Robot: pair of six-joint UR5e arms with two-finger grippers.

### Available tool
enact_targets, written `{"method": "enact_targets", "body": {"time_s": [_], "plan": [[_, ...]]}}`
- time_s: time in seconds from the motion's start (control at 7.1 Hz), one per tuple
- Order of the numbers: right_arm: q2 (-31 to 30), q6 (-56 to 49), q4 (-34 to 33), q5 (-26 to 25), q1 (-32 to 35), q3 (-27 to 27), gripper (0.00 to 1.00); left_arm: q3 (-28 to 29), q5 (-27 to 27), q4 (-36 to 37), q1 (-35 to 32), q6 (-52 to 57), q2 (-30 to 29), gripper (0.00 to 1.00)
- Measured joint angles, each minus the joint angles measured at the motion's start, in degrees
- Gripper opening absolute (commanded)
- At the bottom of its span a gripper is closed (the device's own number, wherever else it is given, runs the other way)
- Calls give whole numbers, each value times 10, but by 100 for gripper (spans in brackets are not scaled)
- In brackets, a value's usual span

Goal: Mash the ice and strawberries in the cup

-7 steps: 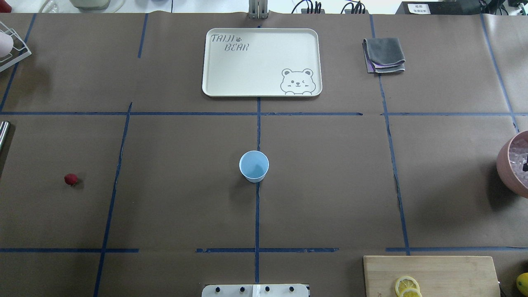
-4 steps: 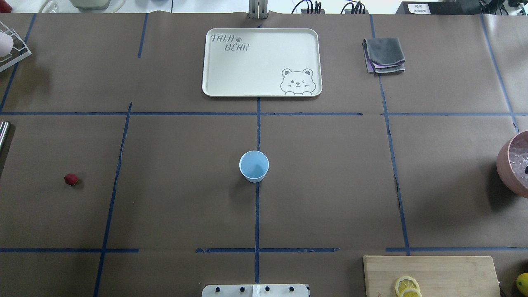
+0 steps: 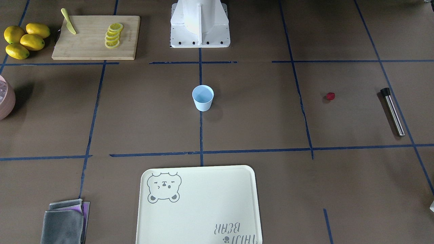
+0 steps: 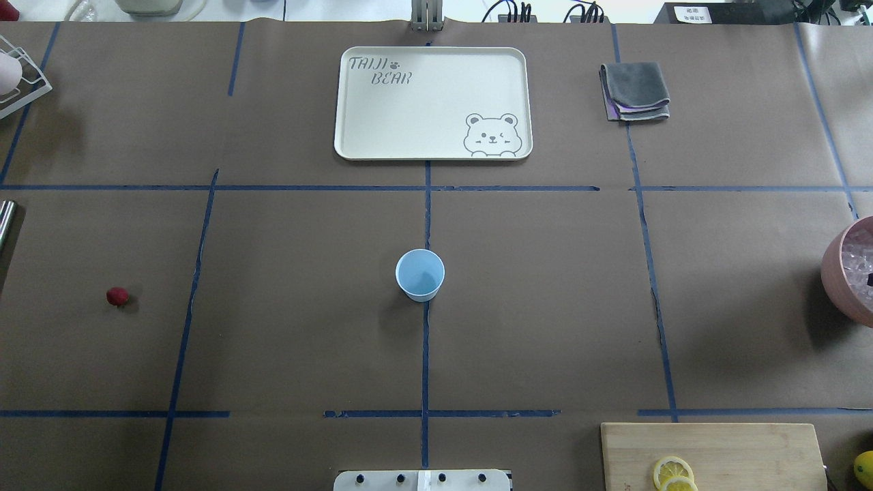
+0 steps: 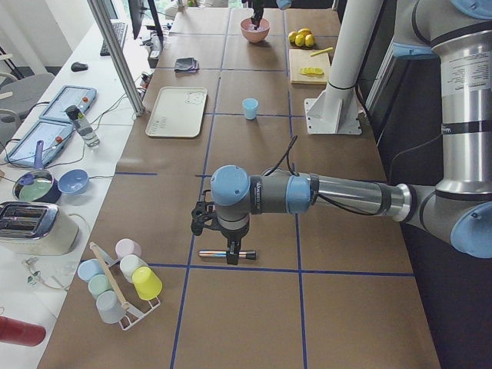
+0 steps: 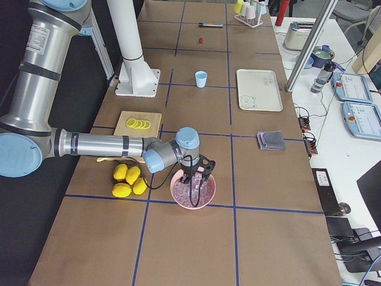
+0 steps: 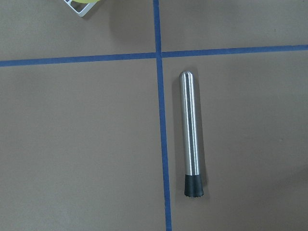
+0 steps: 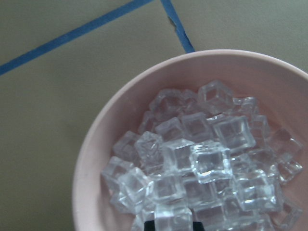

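Observation:
The pale blue cup stands upright and looks empty at the table's centre, also seen in the front view. A small red strawberry lies alone far to its left. Ice fills the pink bowl at the right edge. My right gripper reaches down into that bowl; only a dark tip shows among the cubes, but it has just closed, most likely on ice. My left gripper hangs over a steel muddler; its state cannot be told.
A cream bear tray and a folded grey cloth lie at the far side. A wooden board holds lemon slices and a yellow knife, with whole lemons beside it. A rack of cups stands past the muddler.
The dark tip of the right gripper inside the pink bowl has shrunk toward the overhead view's right edge. Cup and strawberry have not moved.

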Motion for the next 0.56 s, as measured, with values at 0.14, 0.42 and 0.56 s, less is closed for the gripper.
{"method": "enact_targets", "body": {"time_s": [0.14,0.42,0.56], "plan": [[-1,9,-1,-1,0,28,0,0,0,0,0,0,0,100],[13,90,-5,0,-23,90,1,-1,-8,0,0,0,-1,100],[45,165,-5,-1,-59,111,2,-1,-14,0,0,0,-1,100]]}}
